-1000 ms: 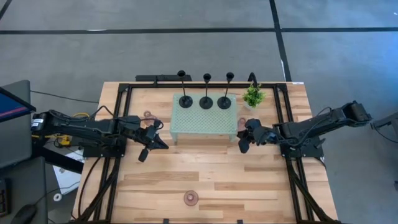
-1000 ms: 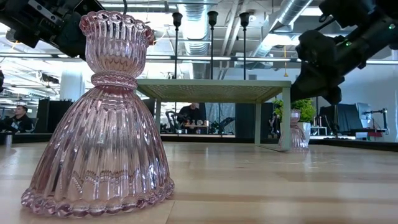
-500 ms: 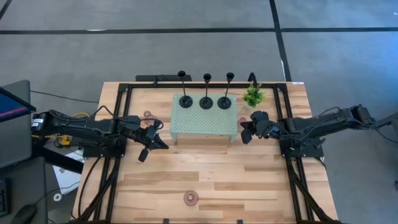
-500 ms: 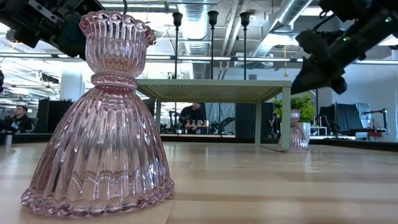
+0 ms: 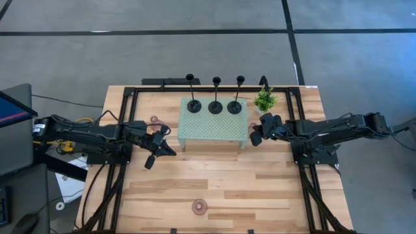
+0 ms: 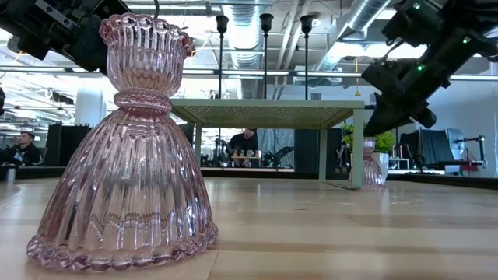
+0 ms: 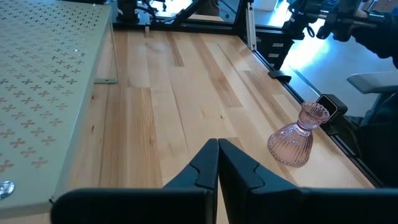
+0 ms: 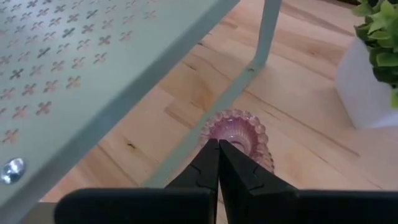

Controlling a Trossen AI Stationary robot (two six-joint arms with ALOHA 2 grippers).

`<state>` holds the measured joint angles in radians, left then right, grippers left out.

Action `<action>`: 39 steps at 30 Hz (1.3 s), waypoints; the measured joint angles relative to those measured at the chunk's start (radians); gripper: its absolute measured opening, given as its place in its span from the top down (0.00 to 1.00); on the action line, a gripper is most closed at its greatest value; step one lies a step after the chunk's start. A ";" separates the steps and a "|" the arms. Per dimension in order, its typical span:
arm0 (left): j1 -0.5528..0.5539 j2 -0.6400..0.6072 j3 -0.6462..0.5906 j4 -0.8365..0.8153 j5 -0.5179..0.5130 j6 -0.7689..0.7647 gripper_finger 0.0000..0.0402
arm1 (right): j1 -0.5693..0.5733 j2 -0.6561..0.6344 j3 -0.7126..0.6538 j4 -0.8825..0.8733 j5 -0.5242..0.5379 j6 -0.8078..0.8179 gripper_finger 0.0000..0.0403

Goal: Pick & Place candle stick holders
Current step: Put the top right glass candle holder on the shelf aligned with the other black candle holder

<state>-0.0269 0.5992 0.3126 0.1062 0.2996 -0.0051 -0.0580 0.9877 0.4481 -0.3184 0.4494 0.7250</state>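
Three black candle stick holders (image 5: 215, 106) stand on the pale green tray (image 5: 213, 130). One pink glass holder (image 5: 253, 127) stands on the table by the tray's right end, next to the tray leg (image 8: 264, 37). My right gripper (image 5: 255, 138) is shut, slants down and hangs just above that holder (image 8: 239, 132); the low view shows a small gap over the holder (image 6: 372, 165). A second pink holder (image 5: 155, 119) stands left of the tray, a third (image 5: 200, 207) near the front edge. My left gripper (image 5: 168, 149) waits shut above the table's left part.
A small potted plant (image 5: 264, 101) stands right behind the pink holder at the tray's right end, its white pot (image 8: 367, 81) close to my right gripper. Black frame rails (image 5: 305, 188) run along both table sides. Bare wood lies between the tray and the front holder.
My right gripper has swung toward the table's far edge, from beside the tray's near right corner to just above the pink holder at the tray's right end, and has tipped further down. It has stayed shut.
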 joint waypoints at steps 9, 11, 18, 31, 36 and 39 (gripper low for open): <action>0.000 0.000 0.000 0.000 0.000 0.000 0.98 | -0.006 0.002 0.014 -0.069 -0.030 0.036 1.00; 0.000 0.000 0.000 0.000 0.000 0.000 0.98 | -0.004 0.002 0.039 -0.150 -0.034 0.059 1.00; 0.000 0.000 0.000 0.000 0.000 0.000 0.98 | 0.024 0.008 0.155 -0.452 -0.056 0.119 1.00; 0.000 0.000 0.000 0.000 0.000 0.000 0.98 | 0.158 0.008 0.224 -0.604 -0.270 0.270 1.00; 0.000 0.000 0.000 0.000 0.000 0.000 0.98 | 0.245 0.009 0.224 -0.601 -0.350 0.334 1.00; 0.000 0.000 0.000 0.000 0.000 0.000 0.98 | 0.303 0.009 0.224 -0.576 -0.377 0.367 1.00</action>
<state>-0.0269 0.5995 0.3126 0.1059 0.2998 -0.0051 0.2452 0.9966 0.6716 -0.8944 0.0719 1.0919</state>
